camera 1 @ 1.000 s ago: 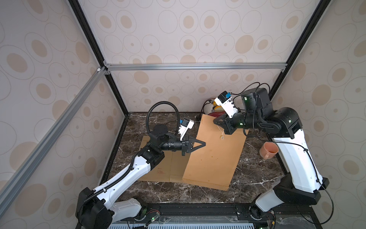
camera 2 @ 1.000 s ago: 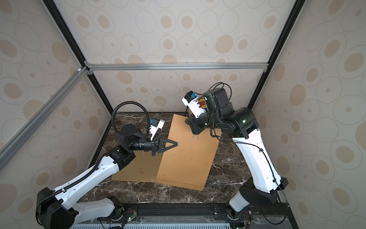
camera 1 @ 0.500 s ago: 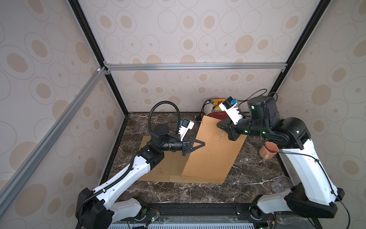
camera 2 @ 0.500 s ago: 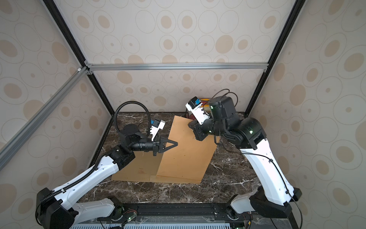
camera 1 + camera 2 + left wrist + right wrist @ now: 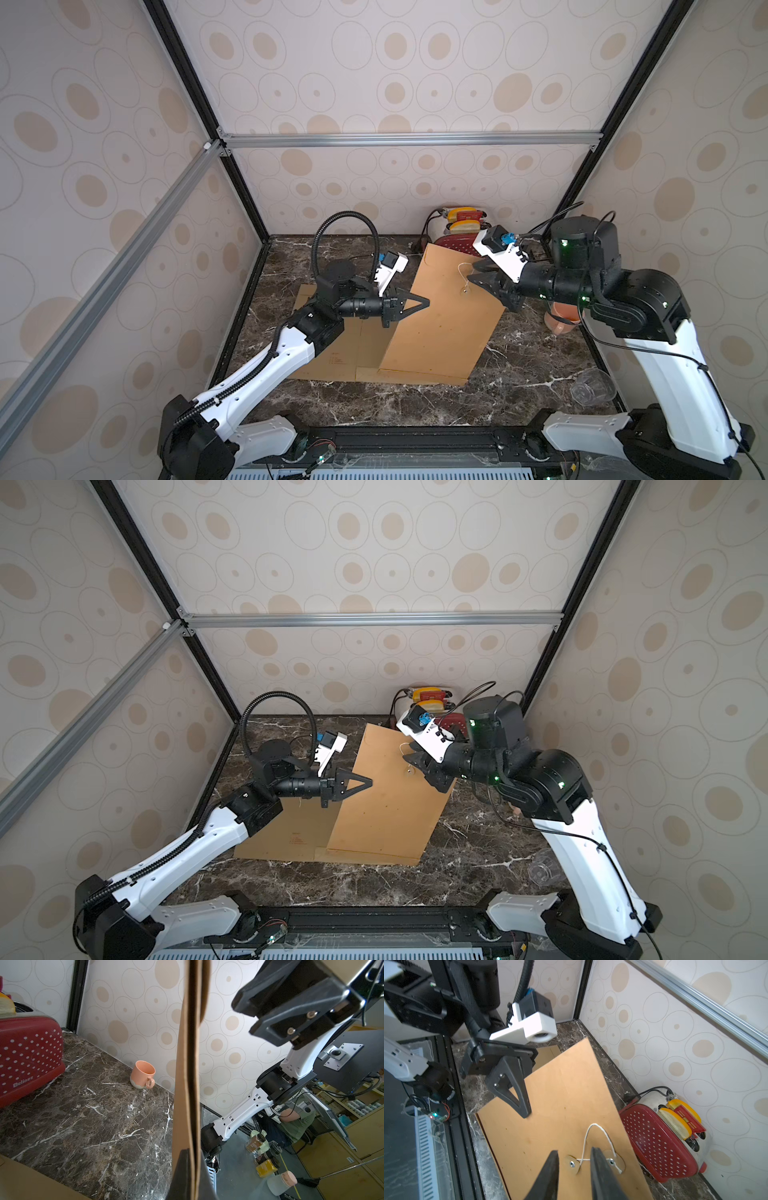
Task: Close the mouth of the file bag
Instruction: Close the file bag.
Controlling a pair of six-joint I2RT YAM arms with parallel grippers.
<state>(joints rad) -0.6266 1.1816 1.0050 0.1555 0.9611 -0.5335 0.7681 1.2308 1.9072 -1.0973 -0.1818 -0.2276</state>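
A two-armed robot works over a dark marble table (image 5: 519, 374).

The left arm rises from its base at the near edge, bends at the elbow, and runs its forearm level toward the middle of the table. The left gripper (image 5: 424, 302) is clamped tight on the side edge of the file bag (image 5: 440, 324). In the left wrist view the bag's edge runs straight up from between the two closed fingers (image 5: 181, 1169).

The right arm climbs from its base, folds at the elbow, and reaches level across to the upper part of the bag. The right gripper (image 5: 574, 1151) is partly open, with a clear gap between its fingers and nothing pinched. Its fingertips lie just over the bag's face, either side of the white string (image 5: 596, 1132) that loops between two riveted paper disks (image 5: 572, 1164).

The brown paper bag stands tilted, its lower edge down on the table over a flat brown sheet (image 5: 328, 357).

A red toaster (image 5: 658, 1142) sits at the back wall, and a peach mug (image 5: 143, 1074) stands near the side wall.
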